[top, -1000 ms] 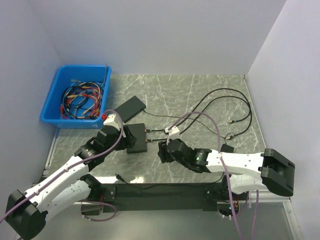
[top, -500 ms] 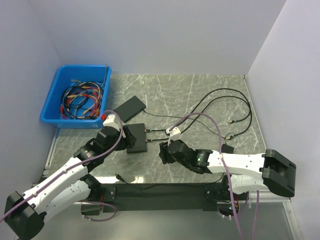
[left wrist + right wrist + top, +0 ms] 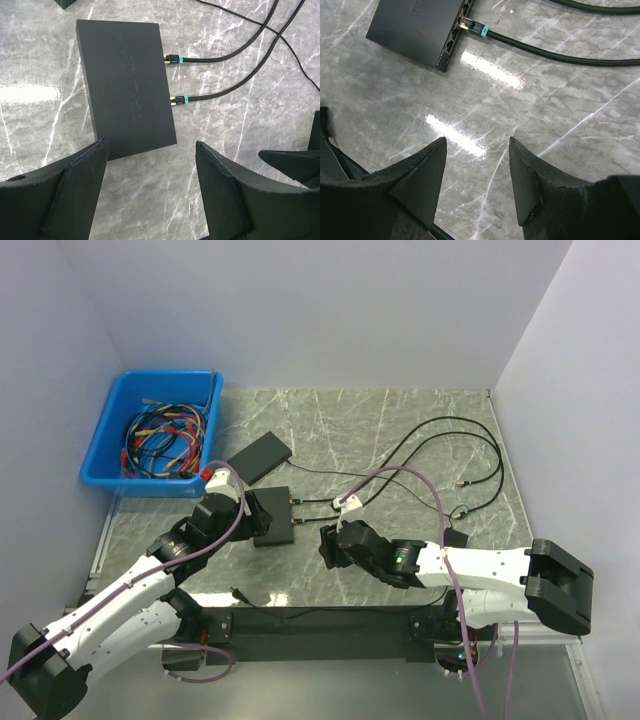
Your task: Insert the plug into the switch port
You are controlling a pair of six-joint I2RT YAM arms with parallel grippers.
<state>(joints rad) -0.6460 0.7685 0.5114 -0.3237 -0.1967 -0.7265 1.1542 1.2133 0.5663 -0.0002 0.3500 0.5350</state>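
Observation:
The black switch (image 3: 125, 85) lies flat on the marble table. Two black cables with teal-banded plugs (image 3: 172, 60) (image 3: 179, 100) sit in ports on its right side. My left gripper (image 3: 151, 145) hovers open just above the switch's near edge, with nothing between its fingers. In the right wrist view the switch (image 3: 415, 25) is at the top left with one plug (image 3: 475, 29) in a port. My right gripper (image 3: 477, 140) is open over bare marble, short of the switch. From above, the left gripper (image 3: 258, 515) overlaps the switch (image 3: 278, 525); the right gripper (image 3: 328, 545) stands to its right.
A blue bin (image 3: 105, 440) of coloured cables stands at the back left. A second flat black box (image 3: 259, 457) lies behind the switch. Black cables loop across the right half, with a loose end (image 3: 460, 483). A small black connector (image 3: 240, 593) lies near the front edge.
The right arm has crept very slightly to the right. Both grippers stay open as before, and the switch and cables have not moved.

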